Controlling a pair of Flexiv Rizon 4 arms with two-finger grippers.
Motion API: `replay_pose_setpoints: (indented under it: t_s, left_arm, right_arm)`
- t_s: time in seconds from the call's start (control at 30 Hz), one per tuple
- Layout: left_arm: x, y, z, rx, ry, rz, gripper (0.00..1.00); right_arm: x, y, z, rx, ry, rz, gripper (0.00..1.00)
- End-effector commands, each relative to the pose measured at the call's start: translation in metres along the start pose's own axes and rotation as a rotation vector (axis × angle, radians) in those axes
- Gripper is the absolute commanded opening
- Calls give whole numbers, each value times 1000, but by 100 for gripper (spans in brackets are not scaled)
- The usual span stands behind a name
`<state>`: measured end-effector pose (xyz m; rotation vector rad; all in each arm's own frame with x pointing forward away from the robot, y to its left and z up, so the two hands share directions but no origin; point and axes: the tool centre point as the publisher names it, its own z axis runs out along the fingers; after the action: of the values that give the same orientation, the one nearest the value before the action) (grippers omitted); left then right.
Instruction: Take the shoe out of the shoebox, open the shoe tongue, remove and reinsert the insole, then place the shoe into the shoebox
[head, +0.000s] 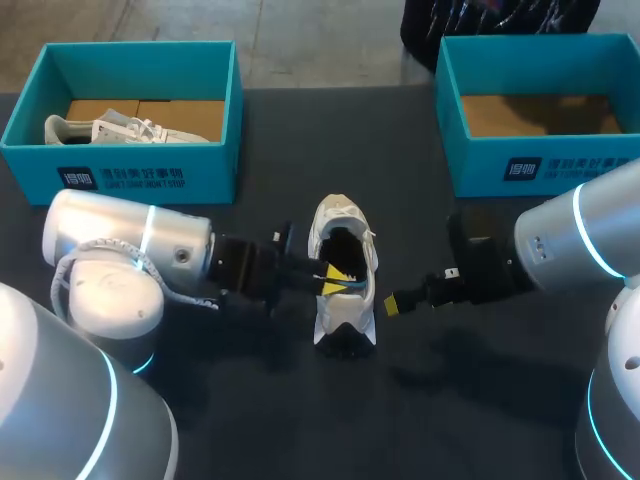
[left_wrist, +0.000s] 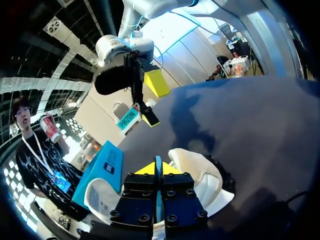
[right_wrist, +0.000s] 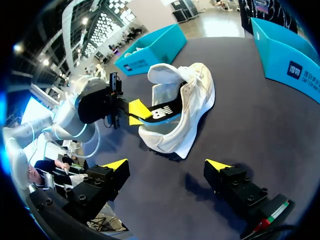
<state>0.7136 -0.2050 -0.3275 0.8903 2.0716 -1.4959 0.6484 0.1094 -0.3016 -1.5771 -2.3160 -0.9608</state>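
We judge the insole step is in hand: our left hand (head: 333, 282) grips the insole (right_wrist: 160, 112) inside the shoe (head: 335, 215) at mid-bench, while our right hand (head: 392, 303), open just beside, stays still.

A robotics lab, shown by my left arm (head: 130, 245) and right arm (head: 580, 240) over a dark table (head: 480, 400).

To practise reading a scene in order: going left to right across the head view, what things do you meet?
Left shoebox → shoe on the table → right claw → right shoebox. The left claw, shut on the insole, overlaps the shoe, so it is omitted.
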Motion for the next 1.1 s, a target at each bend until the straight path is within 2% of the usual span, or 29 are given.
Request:
replay_pose_setpoints:
  t_s: [0.03, 0.27, 0.33, 0.47, 0.73, 0.9, 1.1]
  left_arm:
    - [0, 7, 8, -14, 11, -7, 0]
    - [4, 11, 7, -25, 25, -17, 2]
    - [0, 9, 3, -21, 15, -17, 20]
    - [-7, 4, -3, -17, -5, -9, 42]
    - [-18, -3, -10, -1, -33, -5, 44]
    - [-19, -4, -11, 6, -30, -4, 44]
    - [-15, 0, -7, 2, -13, -6, 35]
  right_arm:
    - [0, -1, -1, -1, 0, 0, 100]
    - [0, -1, -1, -1, 0, 0, 100]
    - [0, -1, -1, -1, 0, 0, 100]
    - [0, -1, -1, -1, 0, 0, 100]
    - [0, -1, -1, -1, 0, 0, 100]
    - [0, -1, -1, -1, 0, 0, 100]
    - [0, -1, -1, -1, 0, 0, 100]
